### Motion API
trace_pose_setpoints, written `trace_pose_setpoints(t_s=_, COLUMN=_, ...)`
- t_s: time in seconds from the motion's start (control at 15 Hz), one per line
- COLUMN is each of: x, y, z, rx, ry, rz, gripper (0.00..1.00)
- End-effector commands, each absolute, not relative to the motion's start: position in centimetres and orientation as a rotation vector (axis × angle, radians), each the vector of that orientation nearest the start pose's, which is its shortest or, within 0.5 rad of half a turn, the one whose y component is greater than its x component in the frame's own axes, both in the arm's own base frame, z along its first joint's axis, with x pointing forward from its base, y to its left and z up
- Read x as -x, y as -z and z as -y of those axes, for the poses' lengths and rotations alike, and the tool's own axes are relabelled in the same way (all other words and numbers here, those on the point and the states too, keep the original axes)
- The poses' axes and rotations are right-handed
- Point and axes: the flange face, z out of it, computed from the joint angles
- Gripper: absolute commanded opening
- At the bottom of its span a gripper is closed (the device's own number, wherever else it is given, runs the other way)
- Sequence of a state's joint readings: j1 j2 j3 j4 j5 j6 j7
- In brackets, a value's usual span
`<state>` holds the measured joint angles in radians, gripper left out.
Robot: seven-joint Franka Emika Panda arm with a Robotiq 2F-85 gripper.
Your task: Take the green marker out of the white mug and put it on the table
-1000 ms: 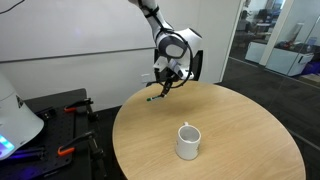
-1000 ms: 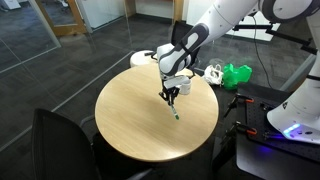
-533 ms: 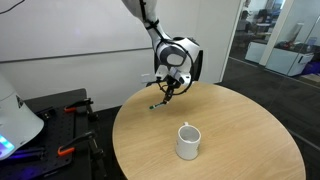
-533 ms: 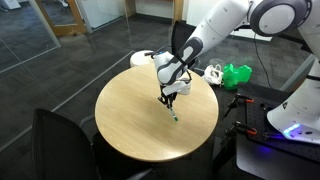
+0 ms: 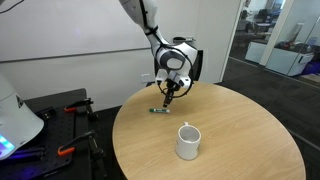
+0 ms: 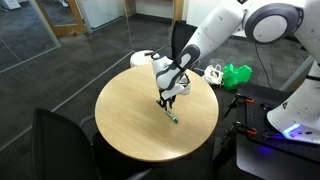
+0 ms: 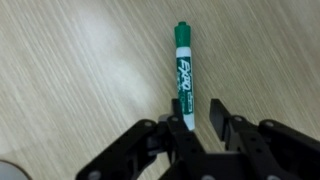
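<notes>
The green marker lies flat on the tan table, its whitish end between my fingers. My gripper is open just above it, with a gap on one side of the marker. In both exterior views the marker rests on the table, just below my gripper. The white mug stands upright nearer the table's edge, apart from the marker.
A black bench with red tools and a white machine stand beside the table. A green object and a white robot base are behind it. A dark chair is at the near edge.
The gripper carried the tilted marker down onto the table. The marker now lies flat on the table and the fingers have opened off it.
</notes>
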<state>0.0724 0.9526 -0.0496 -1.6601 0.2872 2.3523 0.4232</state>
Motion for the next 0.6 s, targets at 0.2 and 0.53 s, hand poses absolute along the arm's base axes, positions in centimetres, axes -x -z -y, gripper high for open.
trace_pose_setpoints(t_s=0.2, x=-64.0, y=-6.7, z=-2.0, rx=2.887, ry=-0.313, rz=-1.015, gripper=0.92)
trace_pose_setpoints(t_s=0.53, x=-63.0, y=-12.1, z=-3.1, rx=2.849, ry=-0.181, rz=-1.099, gripper=1.00)
